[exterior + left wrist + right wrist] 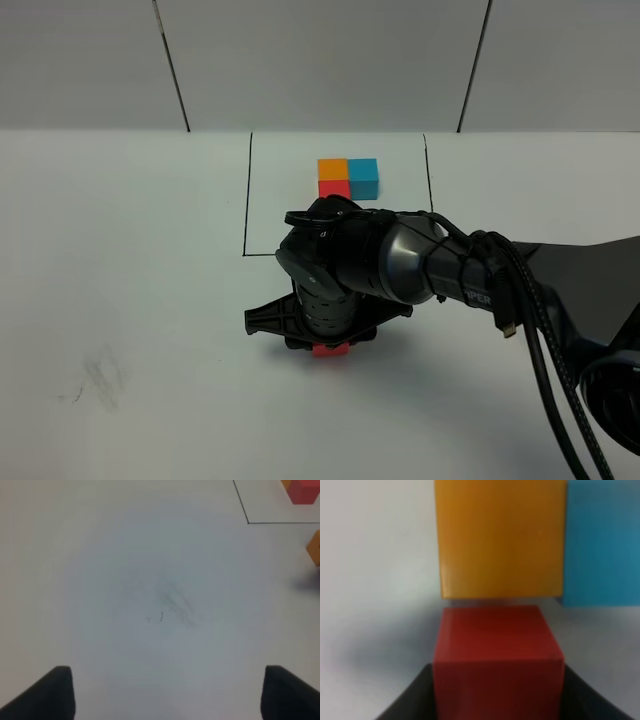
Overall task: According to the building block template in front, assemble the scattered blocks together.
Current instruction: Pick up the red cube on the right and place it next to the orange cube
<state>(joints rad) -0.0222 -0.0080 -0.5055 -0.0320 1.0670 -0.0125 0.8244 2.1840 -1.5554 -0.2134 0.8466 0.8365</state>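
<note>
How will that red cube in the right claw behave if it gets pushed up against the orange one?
The red cube looks rigid with flat faces, so it should slide, not roll. It sits squarely between the right claw jaws, so tipping seems unlikely. Facing the orange cube flat-on, it should seat flush.

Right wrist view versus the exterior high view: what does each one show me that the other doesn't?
Only the right wrist view shows the loose orange block and blue block side by side, with the red block between the right gripper's fingers, just short of the orange one.

Only the exterior high view shows the framed template and the right arm, which hides those two loose blocks.

Both show the red block and the white table.
</note>
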